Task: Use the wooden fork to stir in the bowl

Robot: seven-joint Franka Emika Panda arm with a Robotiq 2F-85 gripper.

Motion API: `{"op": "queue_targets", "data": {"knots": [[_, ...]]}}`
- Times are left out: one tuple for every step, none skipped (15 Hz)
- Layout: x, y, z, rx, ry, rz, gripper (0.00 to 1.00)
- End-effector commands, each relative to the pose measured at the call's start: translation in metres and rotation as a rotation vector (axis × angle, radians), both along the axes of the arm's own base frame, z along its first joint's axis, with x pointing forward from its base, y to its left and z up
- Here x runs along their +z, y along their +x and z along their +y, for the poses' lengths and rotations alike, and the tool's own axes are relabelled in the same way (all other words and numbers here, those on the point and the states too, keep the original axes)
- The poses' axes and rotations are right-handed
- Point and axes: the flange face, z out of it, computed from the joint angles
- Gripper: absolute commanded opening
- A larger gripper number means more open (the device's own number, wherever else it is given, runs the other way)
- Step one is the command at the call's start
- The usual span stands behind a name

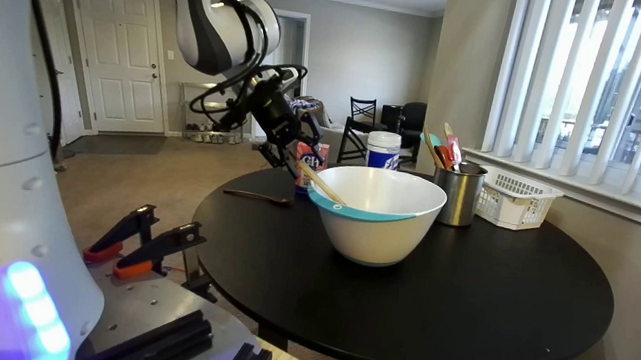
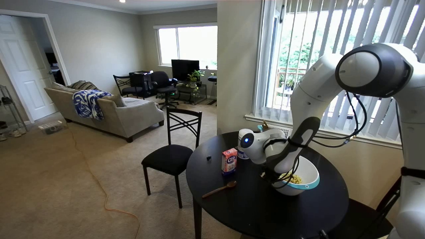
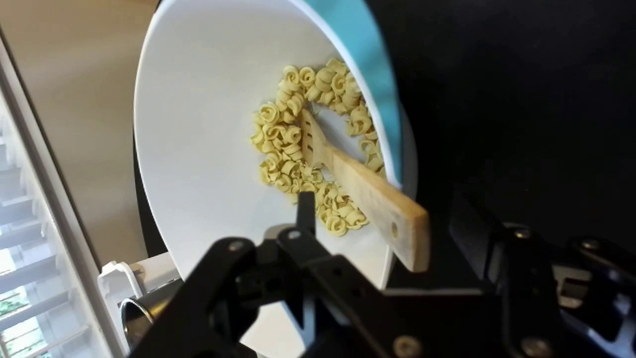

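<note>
Black fingers [image 3: 305, 219] of the gripper [image 3: 385, 211] stand nearest the wrist camera; they are spread apart, with the handle end of the wooden fork [image 3: 357, 179] between them and a visible gap on either side, so we read nothing as gripped. Our fork leans across the rim of the bowl [image 3: 208, 109]: from the bowl's centre in the wrist view, the handle runs out toward 4 o'clock, and the slotted head lies among the curled pasta [image 3: 278, 136]. We judge the fork to be light, stiff and hard to break, with dry wood offering fair friction; lying loose on the rim, it may pivot or slide if pushed from one side. We should take hold squarely across the handle, near its hole. Outward, the metal cup [image 3: 161, 298] sits at 7 o'clock. Only the wrist view lets us make out the slots and the hole. In an exterior view, we find the handle at the bowl's 10 o'clock, a red-and-blue box [image 1: 311, 161] behind it, and utensils [image 1: 454, 149] in the cup, but the bowl wall hides the pasta. In an exterior view, the robot arm [image 2: 312, 86] blocks fork and fingers, yet we see some pasta, a wooden spoon [image 2: 217, 190] on the table [image 2: 259, 205] at the bowl's 9 o'clock, and a small dark object [image 2: 209, 158] we cannot identify.
</note>
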Motion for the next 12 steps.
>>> {"op": "queue_targets", "data": {"knots": [[0.010,-0.007,-0.005,0.031,0.011,0.002,0.41],[0.010,-0.007,-0.006,0.030,0.010,0.002,0.34],[0.011,-0.007,-0.007,0.029,0.010,0.001,0.28],[0.011,-0.007,-0.007,0.029,0.009,0.000,0.22],[0.011,-0.007,-0.008,0.028,0.008,-0.001,0.15],[0.012,-0.008,-0.008,0.027,0.007,-0.004,0.09],[0.014,-0.008,-0.010,0.025,0.005,-0.008,0.01],[0.016,-0.008,-0.010,0.025,0.004,-0.011,0.01],[0.020,-0.007,-0.012,0.024,-0.003,-0.018,0.00],[0.024,-0.007,-0.014,0.023,-0.008,-0.026,0.02],[0.028,-0.006,-0.015,0.023,-0.010,-0.032,0.03],[0.031,-0.007,-0.016,0.022,-0.013,-0.035,0.03]]}}
